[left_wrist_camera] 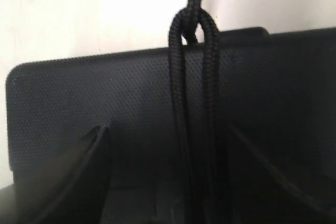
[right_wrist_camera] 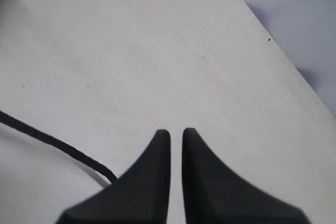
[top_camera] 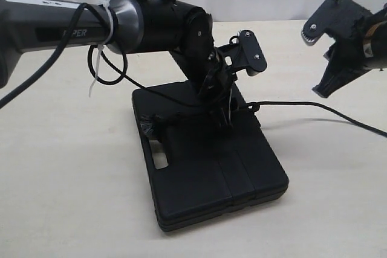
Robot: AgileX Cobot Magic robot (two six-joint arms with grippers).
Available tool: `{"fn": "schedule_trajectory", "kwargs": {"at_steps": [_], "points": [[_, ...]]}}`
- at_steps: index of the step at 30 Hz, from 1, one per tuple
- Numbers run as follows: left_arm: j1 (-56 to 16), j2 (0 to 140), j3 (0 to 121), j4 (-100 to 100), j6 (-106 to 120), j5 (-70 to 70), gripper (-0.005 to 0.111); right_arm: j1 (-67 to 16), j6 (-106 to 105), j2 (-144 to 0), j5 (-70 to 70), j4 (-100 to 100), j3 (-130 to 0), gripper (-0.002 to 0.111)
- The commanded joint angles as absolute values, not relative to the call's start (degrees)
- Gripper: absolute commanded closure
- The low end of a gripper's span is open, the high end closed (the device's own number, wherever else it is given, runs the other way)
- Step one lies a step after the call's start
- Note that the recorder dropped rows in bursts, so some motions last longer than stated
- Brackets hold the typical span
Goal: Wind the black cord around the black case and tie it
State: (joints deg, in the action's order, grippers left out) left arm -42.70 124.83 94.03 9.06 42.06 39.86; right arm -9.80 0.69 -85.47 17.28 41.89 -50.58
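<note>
The black case [top_camera: 224, 173] lies flat in the middle of the table, its handle slot facing left. My left gripper [top_camera: 222, 113] points down onto the case's far end. In the left wrist view the left gripper [left_wrist_camera: 168, 129] is open, with its fingers [left_wrist_camera: 84, 177] wide apart above the case [left_wrist_camera: 79, 98]. Two strands of the black cord [left_wrist_camera: 181, 77] run between them and loop around a third strand at the case's edge. The cord [top_camera: 314, 106] trails right across the table. My right gripper [top_camera: 321, 90] hangs raised at the right, shut and empty [right_wrist_camera: 176, 130], with the cord [right_wrist_camera: 52, 142] on the table below.
The pale table [top_camera: 60, 179] surrounds the case. The left arm's smooth black cables [top_camera: 97, 70], bound by a white zip tie, hang over the table's far left. In the right wrist view the table edge [right_wrist_camera: 273, 51] runs diagonally, with bluish backdrop beyond.
</note>
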Motion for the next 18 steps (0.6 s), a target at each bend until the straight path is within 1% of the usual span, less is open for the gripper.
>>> {"fn": "schedule_trajectory", "kwargs": {"at_steps": [1, 8, 15, 16, 17, 18], "points": [[-42.6, 123.4, 93.4, 8.4, 41.7, 42.7, 0.049, -9.5, 1.1, -84.2, 15.6, 38.0, -50.3, 0.104], [-42.6, 119.4, 93.4, 10.9, 41.6, 45.2, 0.049, -9.5, 1.3, -84.2, 15.0, 36.1, -50.3, 0.104], [-42.6, 112.5, 93.4, 11.4, 38.7, 46.2, 0.049, -9.5, 1.3, -81.5, 13.2, 32.4, -50.3, 0.104], [-42.6, 111.8, 93.4, 11.4, 38.7, 46.6, 0.051, -9.5, 1.3, -80.8, 12.8, 31.6, -50.3, 0.104], [-42.6, 110.1, 93.4, 11.2, 37.1, 46.9, 0.063, -9.5, 1.3, -79.1, 12.0, 28.9, -50.3, 0.104], [-42.6, 109.8, 93.4, 11.2, 36.5, 47.1, 0.070, -9.5, 1.3, -78.3, 11.8, 28.1, -50.3, 0.104]]}}
